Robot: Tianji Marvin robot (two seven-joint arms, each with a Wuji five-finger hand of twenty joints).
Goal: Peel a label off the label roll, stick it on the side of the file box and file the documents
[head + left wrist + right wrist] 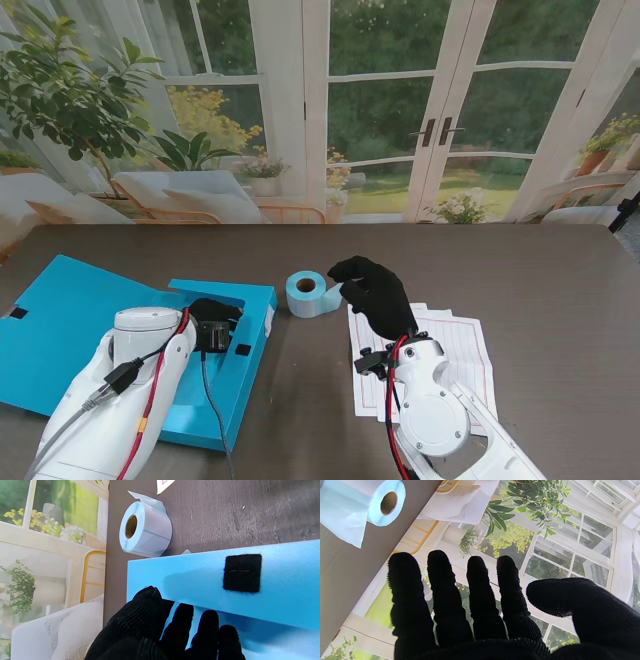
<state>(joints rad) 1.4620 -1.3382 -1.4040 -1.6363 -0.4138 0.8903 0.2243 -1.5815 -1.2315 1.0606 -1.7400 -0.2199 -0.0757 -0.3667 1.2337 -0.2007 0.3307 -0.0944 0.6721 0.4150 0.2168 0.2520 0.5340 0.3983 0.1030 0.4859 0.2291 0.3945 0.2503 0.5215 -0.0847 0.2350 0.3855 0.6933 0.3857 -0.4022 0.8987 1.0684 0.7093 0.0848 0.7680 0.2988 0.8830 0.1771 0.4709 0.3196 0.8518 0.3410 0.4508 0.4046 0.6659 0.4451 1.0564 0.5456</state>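
The blue file box point(70, 330) lies opened out on the left of the table. My left hand point(212, 322) rests at its right side wall point(287, 580), thumb over the wall's edge and fingers point(185, 622) behind it, not gripping it. A black velcro square point(242, 573) sits on that wall. The pale blue label roll point(307, 293) stands on the table just beyond the box, a loose tail point(345, 522) hanging off it. My right hand point(375, 292) hovers right beside the roll, fingers point(482, 600) spread and holding nothing. The documents point(455, 345) lie under my right forearm.
Dark wood table point(540, 280) stretches to the right and far side. The box's open lid point(50, 300) covers the near left. A backdrop of windows and plants stands behind the table's far edge.
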